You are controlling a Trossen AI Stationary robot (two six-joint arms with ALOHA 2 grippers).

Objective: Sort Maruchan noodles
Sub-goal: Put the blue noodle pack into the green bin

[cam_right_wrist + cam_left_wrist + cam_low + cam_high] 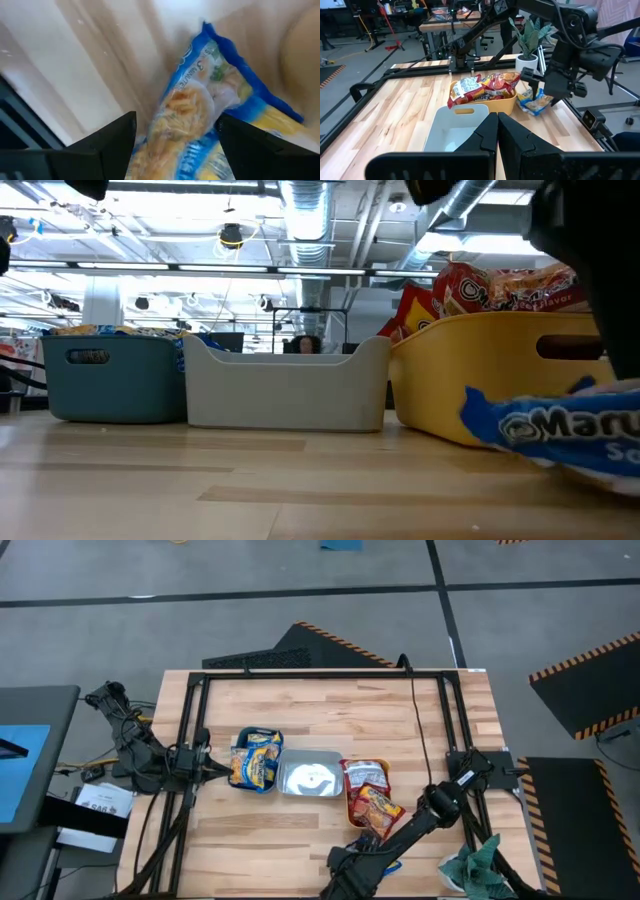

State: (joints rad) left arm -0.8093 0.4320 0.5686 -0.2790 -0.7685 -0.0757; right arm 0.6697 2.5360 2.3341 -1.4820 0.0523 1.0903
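The right gripper [540,95] is sitting low over the table's front edge beside the yellow bin [487,103], its fingers [117,135] spread wide around a blue-and-yellow noodle packet [200,112] lying between them, without clearly clamping it. Red packets [372,798] are filling that bin. The left gripper [497,131] is waiting pressed closed by the teal bin [309,778].

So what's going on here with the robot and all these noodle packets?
It is sorting ramen packets into bins. The right tool is down beside the orange bin, its fingers on either side of a yellow-and-blue packet on the table. The orange bin already holds red packets, the teal bin holds yellow-and-blue ones, and the clear bin between them looks empty. The left tool waits shut near the teal bin.
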